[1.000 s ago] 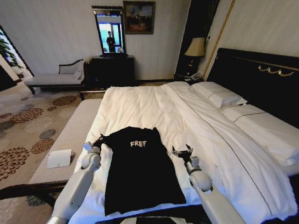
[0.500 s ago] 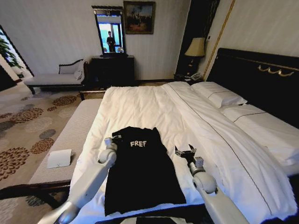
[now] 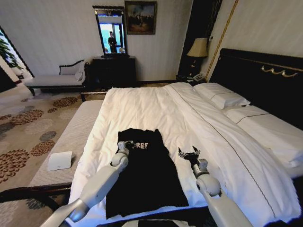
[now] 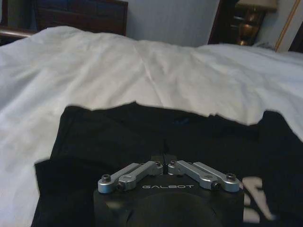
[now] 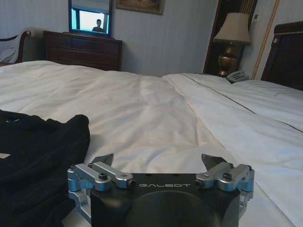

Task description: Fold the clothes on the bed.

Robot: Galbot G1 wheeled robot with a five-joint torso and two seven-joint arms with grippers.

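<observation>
The clothes, a black T-shirt (image 3: 144, 175) with white letters (image 3: 143, 145), lie flat near the foot of the bed (image 3: 142, 104) on its white duvet. My left gripper (image 3: 124, 144) is over the shirt's chest, partly covering the letters. In the left wrist view this gripper (image 4: 163, 156) is shut, its tips sunk in the black cloth (image 4: 118, 137), holding the shirt's left sleeve. My right gripper (image 3: 189, 153) rests open on the white bedding just right of the shirt. The right wrist view shows that gripper (image 5: 157, 161) with spread fingers and the shirt's edge (image 5: 42, 151) beside it.
White pillows (image 3: 222, 97) and a dark headboard (image 3: 265, 80) are at the far right. A padded bench (image 3: 66, 137) with a white item (image 3: 60, 161) runs along the bed's left side. A dresser (image 3: 113, 71), chaise (image 3: 54, 79) and lamp (image 3: 198, 49) stand by the far wall.
My left gripper has swept right from the shirt's left edge onto its chest, carrying the left sleeve inward over the body. The right gripper shifted only slightly and stayed open.
</observation>
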